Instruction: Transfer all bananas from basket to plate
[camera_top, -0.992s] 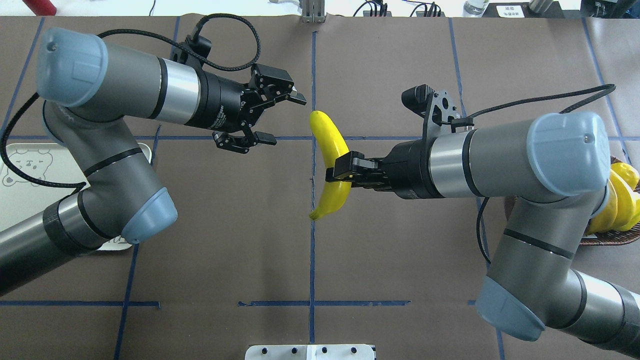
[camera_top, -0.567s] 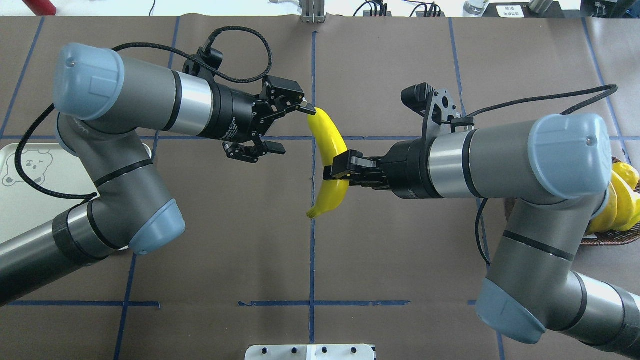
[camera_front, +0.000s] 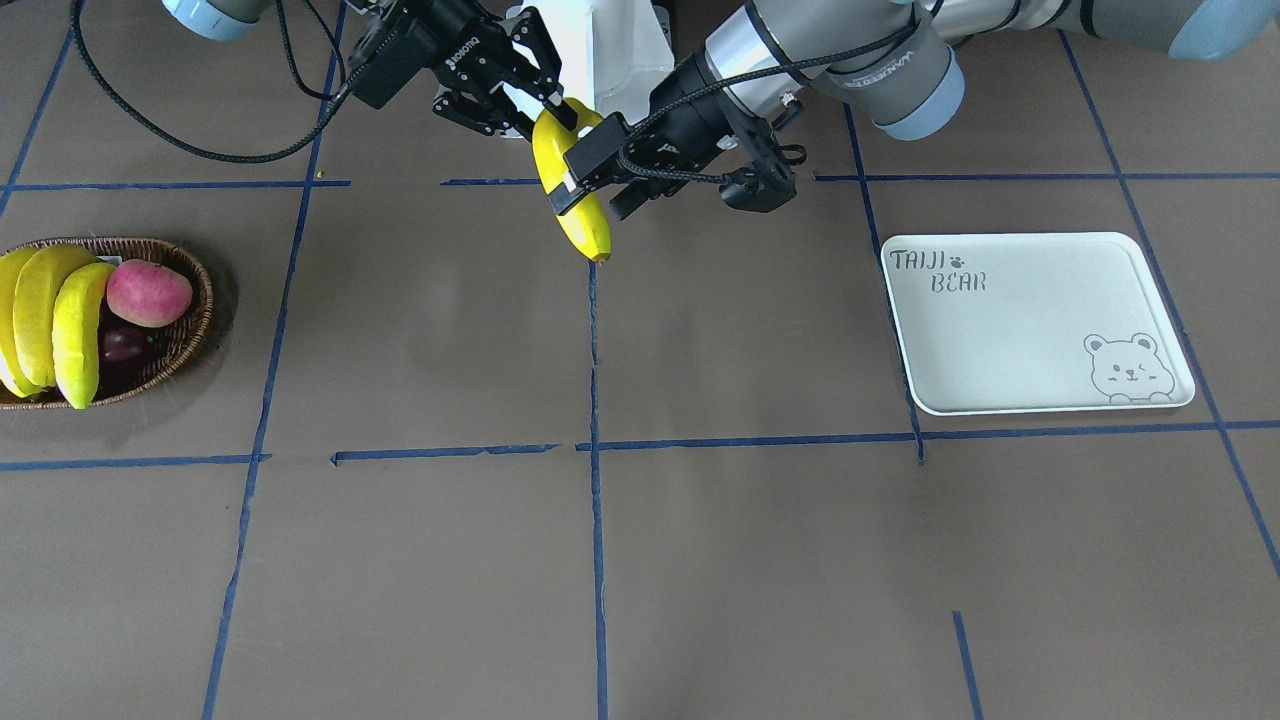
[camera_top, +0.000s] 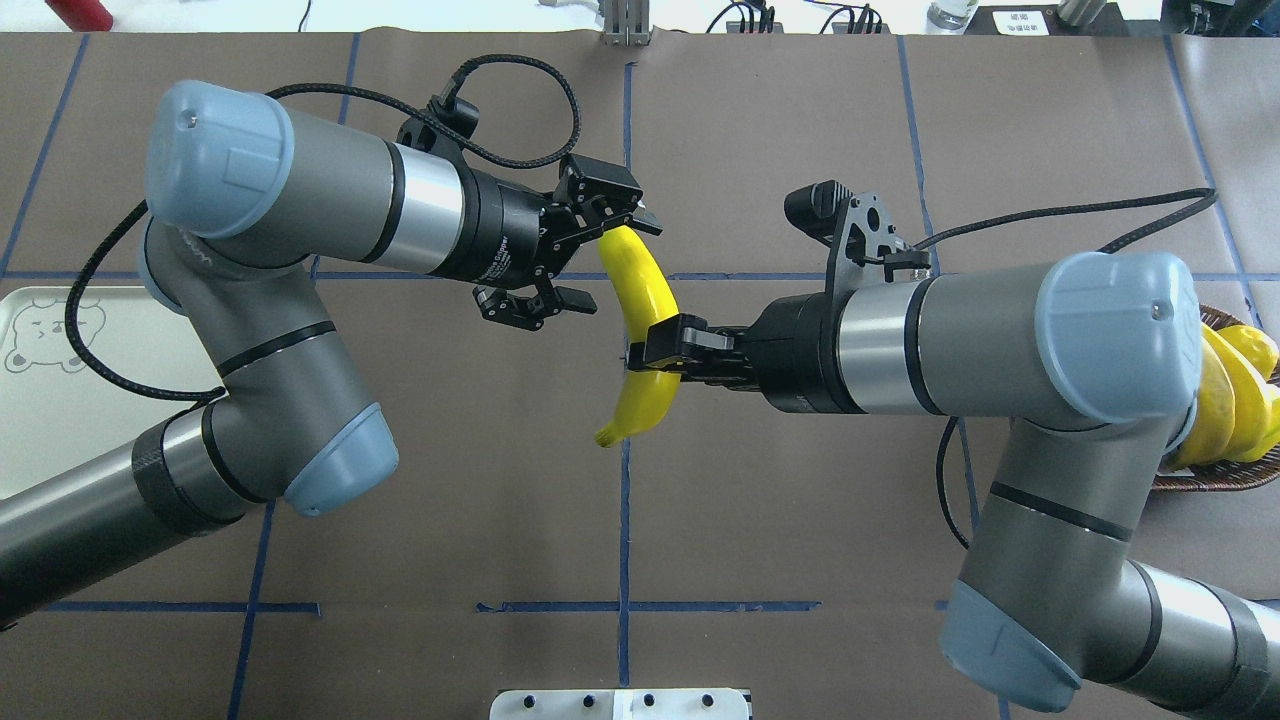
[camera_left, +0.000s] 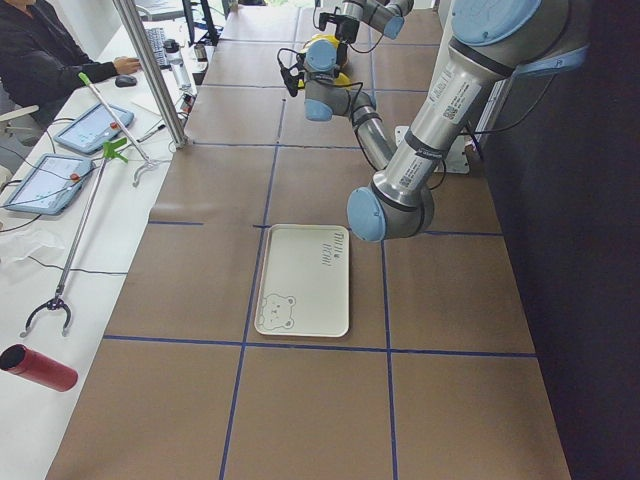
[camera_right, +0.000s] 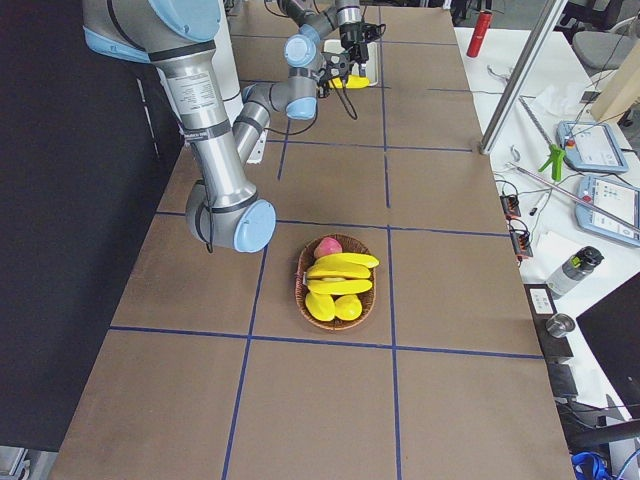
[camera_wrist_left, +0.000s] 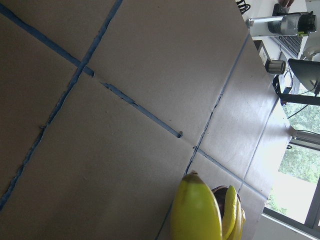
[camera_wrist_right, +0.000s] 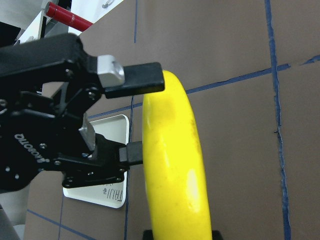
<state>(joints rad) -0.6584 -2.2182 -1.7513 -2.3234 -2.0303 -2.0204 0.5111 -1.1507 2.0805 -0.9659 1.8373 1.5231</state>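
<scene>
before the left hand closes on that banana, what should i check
1. Right hand shut on the banana at mid-length: ok.
2. Left hand open, a finger either side of the banana's upper end: ok.
3. Left fingers touching the banana: cannot tell.
4. Plate bare, with room: ok.
5. Basket emptied of other bananas: not ok, several lie in it.
</scene>
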